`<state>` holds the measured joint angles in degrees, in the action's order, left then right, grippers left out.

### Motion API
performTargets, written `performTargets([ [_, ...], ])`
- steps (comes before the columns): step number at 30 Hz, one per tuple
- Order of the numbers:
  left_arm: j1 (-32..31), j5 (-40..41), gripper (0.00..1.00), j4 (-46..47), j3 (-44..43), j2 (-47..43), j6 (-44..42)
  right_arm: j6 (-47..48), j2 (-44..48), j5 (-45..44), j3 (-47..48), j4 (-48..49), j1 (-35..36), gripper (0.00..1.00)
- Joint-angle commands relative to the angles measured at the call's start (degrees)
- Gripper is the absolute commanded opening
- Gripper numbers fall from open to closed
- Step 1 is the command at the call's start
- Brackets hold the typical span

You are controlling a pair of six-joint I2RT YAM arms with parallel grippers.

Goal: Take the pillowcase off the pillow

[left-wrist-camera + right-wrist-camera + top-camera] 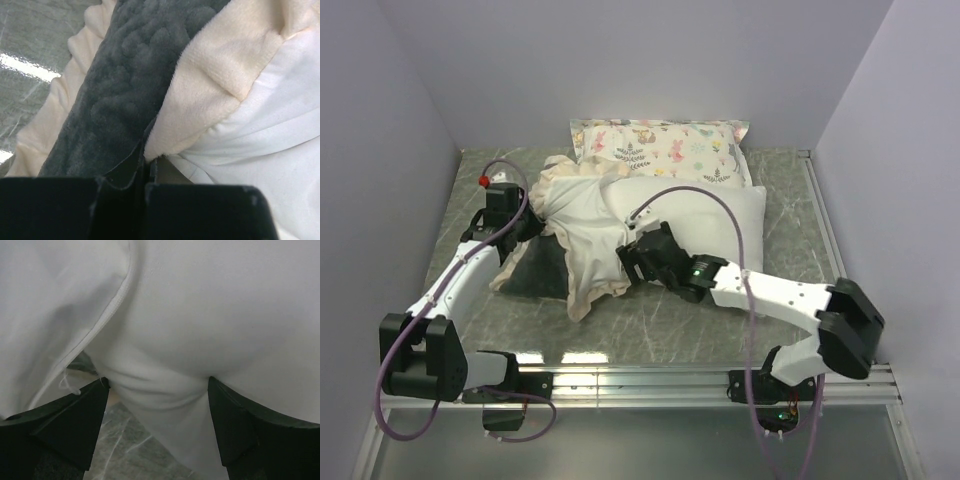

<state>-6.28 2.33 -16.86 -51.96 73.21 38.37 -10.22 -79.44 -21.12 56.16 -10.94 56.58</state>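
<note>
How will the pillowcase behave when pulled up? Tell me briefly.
Probably floppy: the pillowcase lies bunched and creased, frill sagging onto the table. Likely grippy, not slippery, judging by its plush grey face. Lifted from where the left pincer pinches it, it would likely drape and drag.

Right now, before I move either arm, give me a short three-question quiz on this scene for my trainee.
1. True or false: the left hand is shut on the pillowcase.
2. Pick one. The right hand is: A) clamped on the frill; B) open, with the white pillow bulging between its fingers; C) hanging clear of everything.
3. Short answer: which lies farther back in the top view, the white pillow or the printed pillow?

Key: 1 true; 2 B; 3 the printed pillow.
</note>
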Motion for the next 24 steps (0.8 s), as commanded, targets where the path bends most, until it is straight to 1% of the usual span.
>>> performTargets([
  [1,-0.7,2.6,0.01,-1.2,0.6,-1.1,-0.5,0.8,-5.4,-4.9,-0.6,5.7,0.5,0.86],
  [2,-0.7,2.5,0.0,-1.5,0.2,-1.3,-0.8,0.6,-6.6,-6.3,0.9,4.0,0.6,0.84],
  [3,-1.0,2.4,0.0,-1.7,-0.8,-1.6,-1.0,0.4,-8.7,-8.8,2.0,2.9,0.6,0.76],
  [4,-1.1,2.3,0.01,-2.5,-1.6,-1.8,-1.2,0.3,-9.3,-9.5,3.2,1.8,0.6,0.68],
  [5,-1.3,2.2,0.0,-2.8,-2.3,-2.5,-1.7,0.1,-9.7,-9.9,5.6,-0.5,0.6,0.2],
  [6,-1.4,1.9,0.01,-3.4,-3.2,-2.7,-2.1,-0.8,-9.4,-10.9,7.0,-1.7,0.6,0.0],
  [9,-2.0,0.9,0.07,-5.8,-7.4,-3.7,-3.6,-1.0,-7.8,-9.5,13.1,-6.7,0.5,0.0],
  [10,-2.1,0.5,0.14,-6.3,-9.4,-4.3,-4.0,-1.4,-7.6,-9.1,17.7,-8.6,0.3,0.0],
  [11,-2.4,0.3,0.19,-7.7,-10.6,-4.7,-5.0,-1.7,-7.4,-8.7,20.4,-13.0,0.1,0.0],
  [12,-2.6,0.2,0.26,-8.3,-11.8,-5.1,-5.6,-2.1,-7.5,-8.1,23.2,-15.4,-0.1,0.0],
  [13,-2.9,-0.3,0.44,-8.8,-14.2,-6.1,-6.1,-2.3,-7.8,-6.9,28.9,-17.8,-0.6,0.0],
  [14,-3.6,-0.1,0.53,-10.2,-15.5,-6.8,-7.2,-2.8,-8.4,-6.5,31.7,-21.9,-0.9,0.0],
  [15,-4.1,0.2,0.68,-10.8,-18.0,-7.5,-7.4,-2.9,-8.6,-5.9,34.3,-23.6,-1.2,0.0],
  [16,-4.6,0.5,0.73,-11.4,-19.0,-9.2,-8.3,-2.9,-8.9,-5.0,38.5,-24.9,-1.8,0.0],
  [17,-5.9,0.7,0.81,-12.1,-20.7,-10.2,-8.6,-3.0,-9.1,-4.4,40.2,-26.6,-2.3,0.0],
  [20,-8.3,1.3,0.86,-13.5,-22.2,-13.7,-9.0,-3.0,-9.9,-2.1,46.1,-29.4,-4.6,0.0],
  [21,-10.2,1.7,0.87,-15.0,-22.5,-14.4,-9.0,-3.0,-10.6,-2.2,47.4,-30.1,-5.0,0.0],
  [24,-14.2,2.5,0.88,-15.6,-20.0,-17.8,-8.2,-2.7,-11.5,-2.0,50.1,-31.1,-6.0,0.0],
])
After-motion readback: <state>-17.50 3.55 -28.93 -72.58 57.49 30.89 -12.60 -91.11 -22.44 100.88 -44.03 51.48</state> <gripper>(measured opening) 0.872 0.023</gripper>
